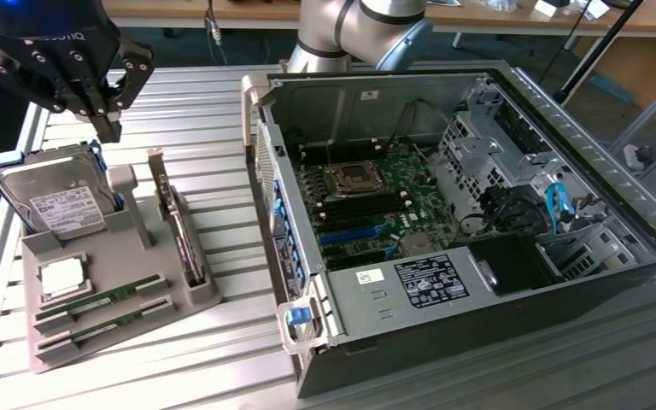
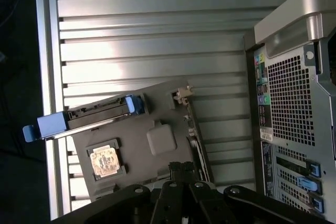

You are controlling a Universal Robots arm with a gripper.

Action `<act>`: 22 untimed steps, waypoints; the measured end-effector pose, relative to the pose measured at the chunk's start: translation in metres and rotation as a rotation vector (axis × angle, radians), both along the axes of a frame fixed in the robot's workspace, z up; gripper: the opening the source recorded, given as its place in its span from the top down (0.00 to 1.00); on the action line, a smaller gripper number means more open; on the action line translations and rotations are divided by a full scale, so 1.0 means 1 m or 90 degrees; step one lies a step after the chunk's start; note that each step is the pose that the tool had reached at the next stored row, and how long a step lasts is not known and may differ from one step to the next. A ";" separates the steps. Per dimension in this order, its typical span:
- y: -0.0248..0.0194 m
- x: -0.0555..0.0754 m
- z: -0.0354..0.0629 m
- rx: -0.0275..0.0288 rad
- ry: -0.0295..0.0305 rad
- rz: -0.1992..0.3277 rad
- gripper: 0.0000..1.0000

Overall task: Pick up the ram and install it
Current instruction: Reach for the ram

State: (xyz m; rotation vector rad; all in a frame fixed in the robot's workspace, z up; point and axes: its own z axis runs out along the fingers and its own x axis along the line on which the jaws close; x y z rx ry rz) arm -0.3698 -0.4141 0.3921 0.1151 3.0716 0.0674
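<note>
Green ram sticks (image 1: 100, 299) (image 1: 102, 327), two, sit in one grey holder (image 1: 123, 340); one claw (image 1: 109, 128) hangs closed, empty.

On the body of my hand (image 1: 102, 115) pale letters stand upright, partly hard to make out; they look like the Robotiq brand. The hard drive (image 1: 61, 201) bears a white label; the power supply (image 1: 391, 309) bears a black label (image 1: 430, 280) and a white sticker (image 1: 371, 276); their print is too fine for me to read.
</note>
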 end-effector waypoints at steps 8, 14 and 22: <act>-0.0103 0.000 0.0001 -0.0002 0.0001 0.000 0.89; -0.0135 0.000 0.0000 -0.0001 0.0000 0.000 0.89; -0.0135 0.001 0.0001 -0.0001 0.0043 0.000 0.89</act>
